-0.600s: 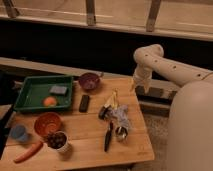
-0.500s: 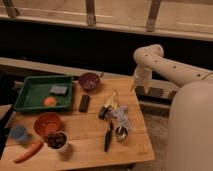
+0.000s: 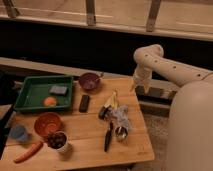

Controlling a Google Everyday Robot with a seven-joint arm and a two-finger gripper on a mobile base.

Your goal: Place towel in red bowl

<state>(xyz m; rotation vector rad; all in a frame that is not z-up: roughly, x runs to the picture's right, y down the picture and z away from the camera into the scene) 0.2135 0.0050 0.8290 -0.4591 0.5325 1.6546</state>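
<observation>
The towel (image 3: pixel 120 115) is a crumpled grey-blue cloth lying on the wooden table (image 3: pixel 85 142), right of centre. The red bowl (image 3: pixel 48 123) stands near the table's front left and holds nothing I can see. My white arm (image 3: pixel 165 67) reaches in from the right. My gripper (image 3: pixel 136 86) hangs over the table's far right edge. It is above and to the right of the towel, apart from it, and far from the red bowl.
A green tray (image 3: pixel 30 95) at the back left holds a sponge (image 3: pixel 58 90) and an orange (image 3: pixel 50 101). Also on the table: purple bowl (image 3: pixel 89 80), black remote (image 3: pixel 84 103), banana (image 3: pixel 112 100), metal cup (image 3: pixel 120 132), black tool (image 3: pixel 108 137), dark-filled cup (image 3: pixel 57 141), carrot (image 3: pixel 29 152), blue cup (image 3: pixel 19 133).
</observation>
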